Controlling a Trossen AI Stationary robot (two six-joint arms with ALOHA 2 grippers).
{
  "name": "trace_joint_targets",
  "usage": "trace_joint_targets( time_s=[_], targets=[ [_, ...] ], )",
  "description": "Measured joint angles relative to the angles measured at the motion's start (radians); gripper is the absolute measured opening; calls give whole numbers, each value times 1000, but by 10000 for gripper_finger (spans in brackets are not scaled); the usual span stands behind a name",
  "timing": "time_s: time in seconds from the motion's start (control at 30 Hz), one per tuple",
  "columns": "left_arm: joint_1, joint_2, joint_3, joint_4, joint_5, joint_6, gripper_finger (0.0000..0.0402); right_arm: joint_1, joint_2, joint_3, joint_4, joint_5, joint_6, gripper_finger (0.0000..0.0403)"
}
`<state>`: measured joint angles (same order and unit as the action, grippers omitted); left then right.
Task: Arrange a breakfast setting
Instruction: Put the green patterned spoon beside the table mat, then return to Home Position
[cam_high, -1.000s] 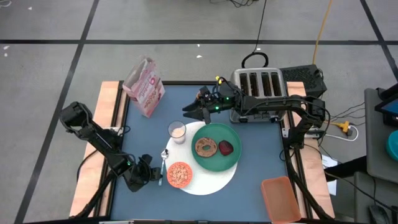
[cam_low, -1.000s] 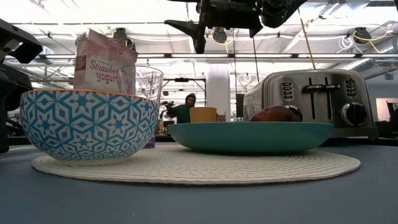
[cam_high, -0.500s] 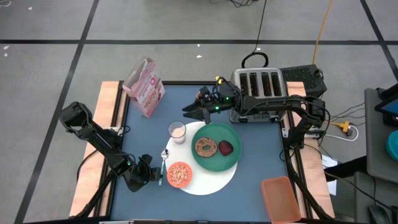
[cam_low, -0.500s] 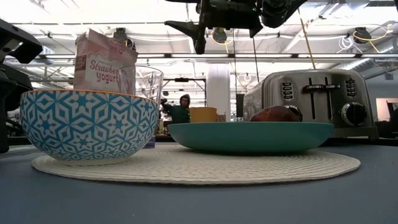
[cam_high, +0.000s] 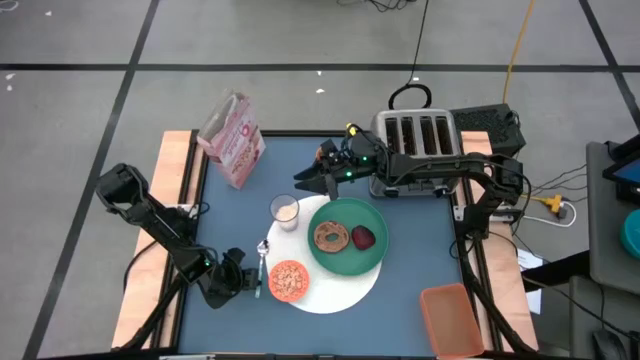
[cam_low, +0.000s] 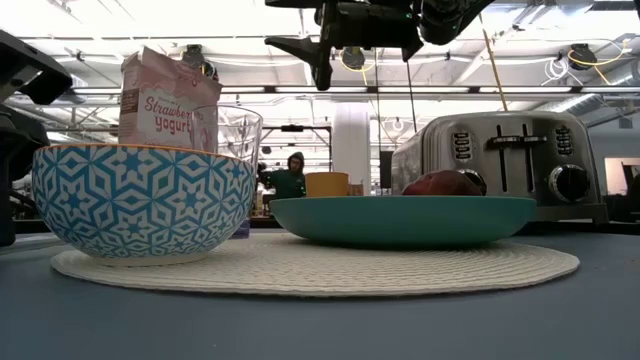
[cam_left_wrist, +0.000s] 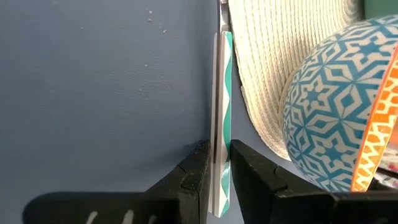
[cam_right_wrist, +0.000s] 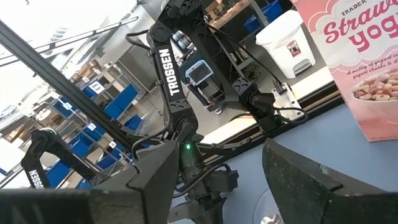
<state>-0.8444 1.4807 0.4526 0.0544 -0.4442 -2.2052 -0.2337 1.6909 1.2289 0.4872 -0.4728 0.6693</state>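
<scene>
A round white mat (cam_high: 350, 292) carries a green plate (cam_high: 375, 255) with a bagel (cam_high: 330, 236) and dark red food (cam_high: 362, 238). Also on it are a small milk glass (cam_high: 286, 211) and a cereal bowl (cam_high: 288, 281), orange inside and blue-patterned outside. A silver spoon (cam_high: 263, 258) with a teal handle lies just off the mat's left rim. My left gripper (cam_high: 248, 283) is shut on it. My right gripper (cam_high: 305, 178) hangs open high above the table, to the left of the toaster. In the low view an orange cup (cam_low: 327, 184) shows behind the plate. My left gripper pinches the spoon's handle (cam_left_wrist: 221, 163) near its free end between its two fingers (cam_left_wrist: 200, 169). The fingers slant down from the table's near left and reach across the handle from its left side. The spoon stands on its edge, stretching away along the mat's rim (cam_left_wrist: 261, 74).
A silver four-slot toaster (cam_high: 418, 140) stands at the far right, a pink cereal box (cam_high: 233, 140) at the far left. An orange container (cam_high: 452, 318) sits by the near right corner. Bare blue table (cam_high: 230, 220) lies left of the mat. A person (cam_low: 292, 175) shows in the room beyond.
</scene>
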Motion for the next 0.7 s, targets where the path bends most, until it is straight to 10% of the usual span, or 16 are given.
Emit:
trace_joint_targets(
  time_s=[0.47, 0.7],
  targets=[
    [15, 0, 0, -24, -53, -28, 72, 0, 0, 0, 0, 0, 0, 222],
    [6, 0, 1, -26, -88, -29, 172, 0, 0, 0, 1, 0, 0, 222]
  ],
)
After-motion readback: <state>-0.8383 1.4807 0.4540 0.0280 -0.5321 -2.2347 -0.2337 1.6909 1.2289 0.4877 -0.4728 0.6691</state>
